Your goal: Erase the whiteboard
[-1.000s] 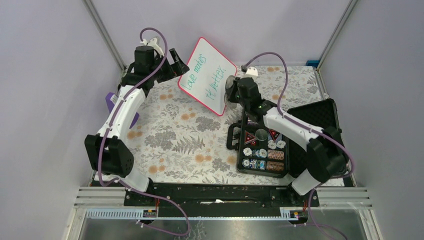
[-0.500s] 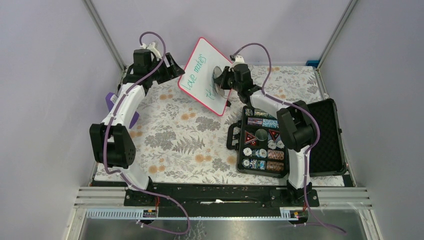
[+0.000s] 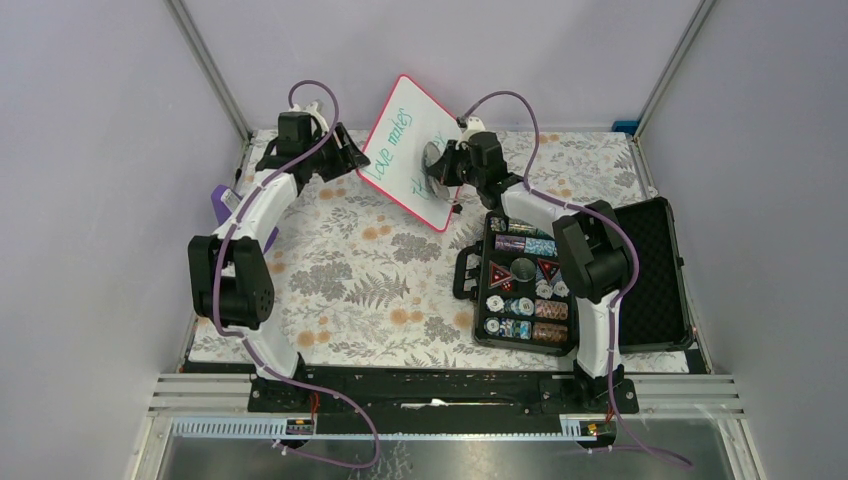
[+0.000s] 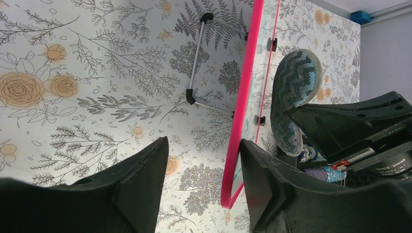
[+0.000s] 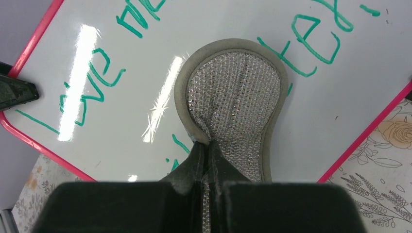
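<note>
- The table cover [image 3: 372, 292] is a flat pale cloth printed with grey ferns and orange roses, matte in the left wrist view [image 4: 73, 111]
- The black case [image 3: 652, 262] lies open at the right side, hard-shelled, its lid lined with dimpled foam and its tray packed with round poker chips [image 3: 520, 300]
- The whiteboard [image 3: 408, 140] is at the far middle of the table, between the two grippers: a glossy white rectangle with rounded corners and a thin pink rim [image 4: 243, 107]
- It is tipped up steeply, its face turned toward the right arm; its long axis, and the green handwriting [image 5: 311, 43], run from the corner by the left gripper up toward the far wall
- A thin bent wire stand [image 4: 195, 63] with black tips juts from its back; I cannot tell whether it rests on the cloth
- The left gripper [image 4: 201, 191] is spread wide, straddling the board's lower corner: one finger sits just beside the rim on the face side, the other well apart behind it
- The right gripper [image 5: 206, 151] is pinched tight on the bunched-up middle of the pad [image 5: 233, 97]
- This pad is a soft oval, silvery mesh with a beige border on the side toward the wrist, teal chevron pile on the other [image 4: 294, 92]; it lies over the middle of the writing, contact unclear
</note>
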